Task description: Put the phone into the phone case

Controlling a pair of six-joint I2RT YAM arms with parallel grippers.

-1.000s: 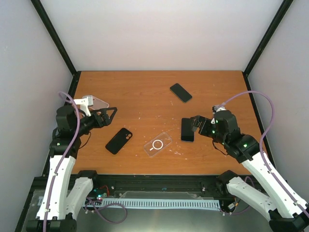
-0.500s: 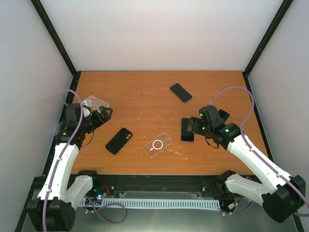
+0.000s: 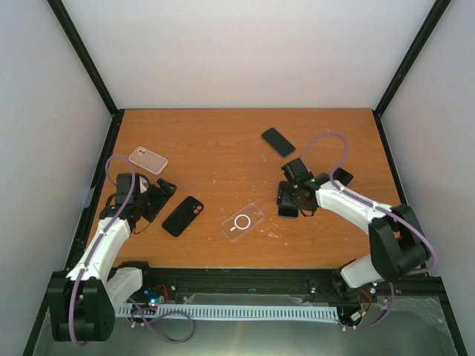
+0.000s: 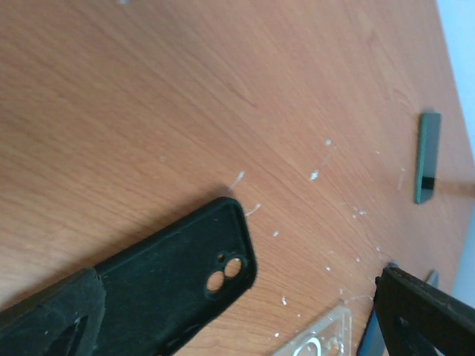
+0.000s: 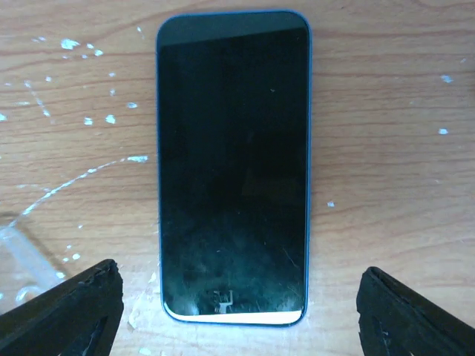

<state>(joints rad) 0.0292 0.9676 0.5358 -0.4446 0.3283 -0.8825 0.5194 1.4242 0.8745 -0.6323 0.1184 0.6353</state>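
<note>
Jaws of the right claw (image 5: 241, 310) stand apart, one on each long side of the phone (image 5: 232, 163), neither touching it. The phone lies flat, screen up, on the table (image 3: 223, 148). The clear case (image 3: 243, 220) sits near the phone, on its left. Further left of the phone, the left claw (image 3: 160, 193) is also apart, over a black case (image 3: 182, 216). Risk: the phone is thin and flat, so closing jaws may ride over its edges and skid it away.
</note>
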